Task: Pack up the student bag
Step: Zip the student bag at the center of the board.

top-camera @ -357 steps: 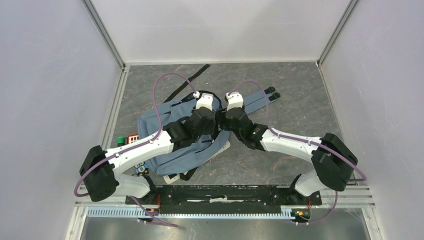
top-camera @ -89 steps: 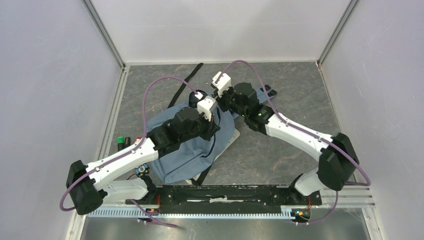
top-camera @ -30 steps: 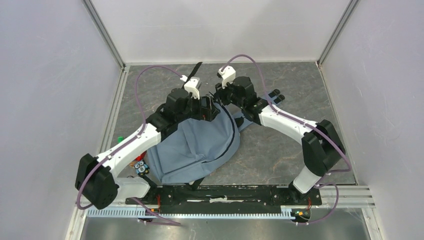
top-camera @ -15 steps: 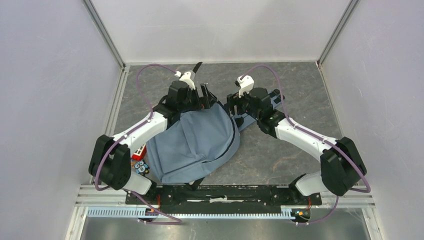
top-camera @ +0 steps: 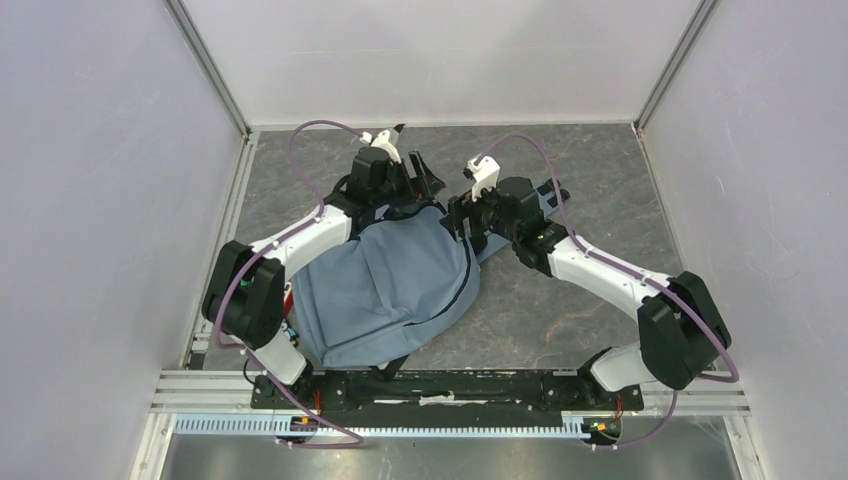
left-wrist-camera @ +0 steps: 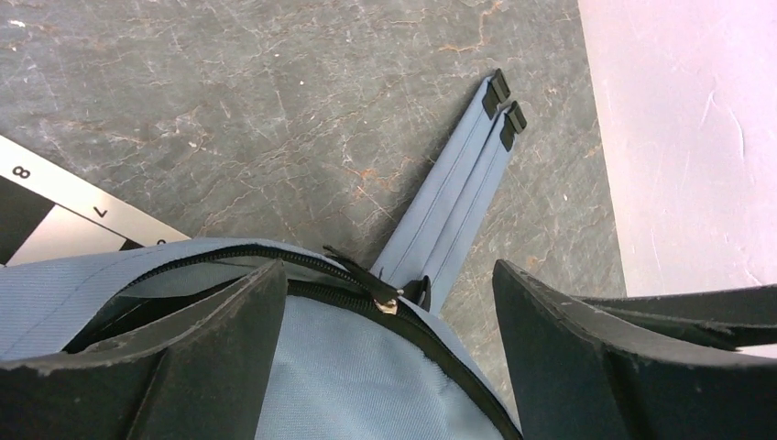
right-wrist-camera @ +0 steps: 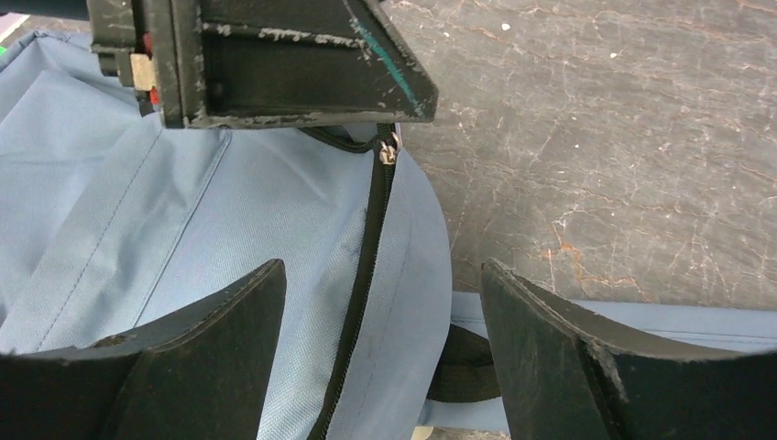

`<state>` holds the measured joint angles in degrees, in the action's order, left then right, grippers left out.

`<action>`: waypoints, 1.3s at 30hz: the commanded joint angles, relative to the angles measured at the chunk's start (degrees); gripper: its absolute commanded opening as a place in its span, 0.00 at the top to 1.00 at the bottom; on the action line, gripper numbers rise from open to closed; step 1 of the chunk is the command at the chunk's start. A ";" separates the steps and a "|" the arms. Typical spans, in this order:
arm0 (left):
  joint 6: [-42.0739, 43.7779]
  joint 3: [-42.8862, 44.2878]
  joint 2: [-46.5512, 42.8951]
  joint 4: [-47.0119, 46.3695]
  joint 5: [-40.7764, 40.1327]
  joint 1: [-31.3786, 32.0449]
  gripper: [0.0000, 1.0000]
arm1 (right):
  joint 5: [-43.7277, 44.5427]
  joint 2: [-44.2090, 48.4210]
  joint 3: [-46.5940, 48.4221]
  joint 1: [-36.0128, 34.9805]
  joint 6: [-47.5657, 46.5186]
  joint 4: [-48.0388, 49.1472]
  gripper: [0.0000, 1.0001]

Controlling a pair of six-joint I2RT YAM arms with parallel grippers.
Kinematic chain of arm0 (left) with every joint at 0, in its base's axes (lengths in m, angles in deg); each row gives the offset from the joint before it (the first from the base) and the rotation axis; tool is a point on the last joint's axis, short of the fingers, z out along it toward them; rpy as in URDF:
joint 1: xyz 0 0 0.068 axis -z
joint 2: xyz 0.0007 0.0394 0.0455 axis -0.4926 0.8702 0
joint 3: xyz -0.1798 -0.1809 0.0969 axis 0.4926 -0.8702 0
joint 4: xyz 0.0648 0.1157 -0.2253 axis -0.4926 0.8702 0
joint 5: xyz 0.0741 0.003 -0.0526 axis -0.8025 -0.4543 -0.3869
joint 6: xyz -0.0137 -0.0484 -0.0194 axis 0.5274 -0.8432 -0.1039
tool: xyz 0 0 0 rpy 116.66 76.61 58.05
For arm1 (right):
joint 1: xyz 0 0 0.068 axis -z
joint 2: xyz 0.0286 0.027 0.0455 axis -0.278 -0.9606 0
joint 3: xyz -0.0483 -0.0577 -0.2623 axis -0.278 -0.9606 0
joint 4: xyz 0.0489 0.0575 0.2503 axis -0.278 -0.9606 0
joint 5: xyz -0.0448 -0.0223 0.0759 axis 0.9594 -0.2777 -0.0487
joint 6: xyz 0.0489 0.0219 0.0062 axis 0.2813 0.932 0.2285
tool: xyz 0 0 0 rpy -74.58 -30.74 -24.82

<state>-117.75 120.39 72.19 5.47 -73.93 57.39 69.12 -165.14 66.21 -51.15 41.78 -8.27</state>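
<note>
**Setting:** dark grey, stone-patterned table [top-camera: 570, 300] enclosed by pale walls.

**Item:** student bag [top-camera: 390, 280], grey-blue fabric with a black zip. It lies flat, left of the table's centre, with its top edge toward the far wall. Its blue shoulder straps [left-wrist-camera: 458, 197] trail over the bare table beyond it.

**Left gripper** [left-wrist-camera: 387, 275]: jaws apart and empty, hanging over the bag's far edge. The zip pull [left-wrist-camera: 389, 303] sits between them, apparently untouched.

**Right gripper** [right-wrist-camera: 380, 270]: jaws apart and empty, just beside the left one, over the closed run of zip on the bag's right flank.

**Handling (judged):** soft, limp and probably light. The fabric will slump and fold rather than hold its shape. It is not fragile.

**Holds (judged):** the zip pull for opening. The trim beside the zip suits the other gripper, to steady the cloth against the pull.
</note>
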 commanded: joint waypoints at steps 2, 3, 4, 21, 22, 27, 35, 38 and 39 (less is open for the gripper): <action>-3.66 4.62 2.57 2.52 -2.02 -0.02 0.17 | -1.47 -2.35 1.42 -0.57 -0.38 0.07 0.19; -3.72 5.13 2.97 2.95 -2.00 0.03 0.20 | -1.53 -2.58 1.53 -0.67 -0.35 0.00 0.19; -3.85 5.39 3.37 3.10 -1.61 -0.02 0.24 | -1.41 -2.87 1.62 -0.72 -0.30 -0.16 0.19; -2.75 2.32 -1.26 3.72 -4.74 -0.02 0.98 | 3.23 -4.10 -0.17 -0.94 1.12 -2.33 1.00; -2.52 1.90 -1.94 4.04 -5.54 -0.02 0.98 | 3.77 -3.46 -0.66 -0.94 1.19 -2.31 1.00; -2.20 -1.80 -5.83 3.35 -9.38 -0.19 0.98 | 8.91 0.94 -3.60 -0.94 1.20 -2.39 1.00; -1.33 -4.37 -10.03 4.06 -11.64 -1.57 0.98 | 12.75 7.62 -7.19 -0.94 0.83 -3.67 1.00; -0.58 -6.11 -12.16 6.02 -13.24 -2.13 0.98 | 13.47 8.72 -7.85 -0.93 0.81 -4.68 1.00; -0.48 -7.05 -12.98 6.07 -13.48 -2.40 0.98 | 13.82 9.09 -8.17 -0.94 0.81 -4.92 1.00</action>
<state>-121.21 115.10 64.12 11.89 -81.66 57.22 75.94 -159.39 59.06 -53.29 43.77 -11.31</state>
